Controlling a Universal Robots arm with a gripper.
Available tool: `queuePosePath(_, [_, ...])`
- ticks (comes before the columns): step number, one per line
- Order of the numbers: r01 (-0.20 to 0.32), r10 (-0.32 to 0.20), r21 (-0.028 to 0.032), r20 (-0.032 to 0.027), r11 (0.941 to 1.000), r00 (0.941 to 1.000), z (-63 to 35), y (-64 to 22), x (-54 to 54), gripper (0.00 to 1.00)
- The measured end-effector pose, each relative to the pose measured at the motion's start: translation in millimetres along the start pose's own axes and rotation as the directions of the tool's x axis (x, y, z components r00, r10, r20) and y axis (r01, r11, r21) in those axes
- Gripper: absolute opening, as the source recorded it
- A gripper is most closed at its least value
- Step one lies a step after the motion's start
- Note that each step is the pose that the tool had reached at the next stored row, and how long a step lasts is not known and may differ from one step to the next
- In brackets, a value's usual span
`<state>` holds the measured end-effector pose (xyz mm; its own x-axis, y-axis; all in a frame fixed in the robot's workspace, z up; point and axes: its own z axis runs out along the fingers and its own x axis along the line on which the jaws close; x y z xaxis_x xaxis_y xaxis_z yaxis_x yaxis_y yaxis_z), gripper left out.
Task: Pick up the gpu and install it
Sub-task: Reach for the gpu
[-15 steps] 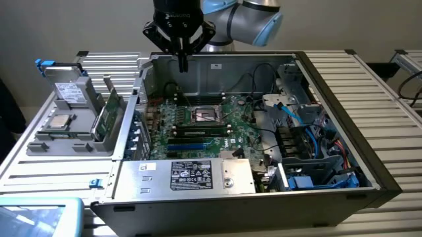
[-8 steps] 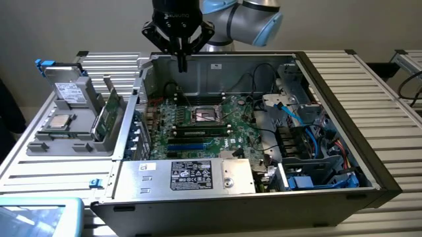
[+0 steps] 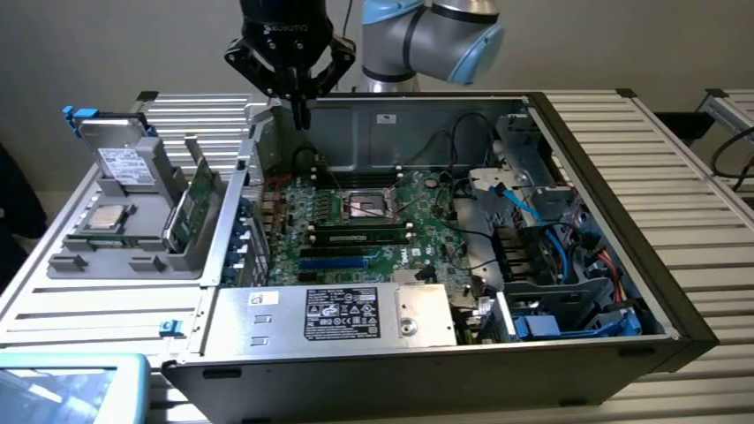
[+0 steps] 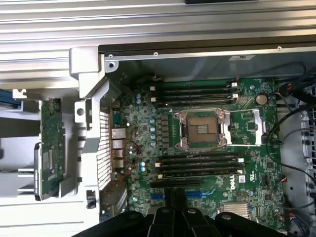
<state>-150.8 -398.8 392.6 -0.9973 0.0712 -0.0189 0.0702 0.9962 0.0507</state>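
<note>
Black tool (image 3: 303,119): fingers pressed together, empty, hung over far wall of open grey metal computer case (image 3: 401,132). Thin green-board gpu (image 3: 201,208): stood on edge in grey plastic holder (image 3: 118,258), exterior view's left, well apart.

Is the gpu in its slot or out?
Out: the gpu stands on edge in the grey holder outside the computer case, apart from the motherboard.
</note>
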Motion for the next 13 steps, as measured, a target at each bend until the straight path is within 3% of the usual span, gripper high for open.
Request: queuePosePath(13, [0.000,0.000,-0.0022,-0.0001,1.0000,1.0000,0.3,-3.3,58.8,0.12])
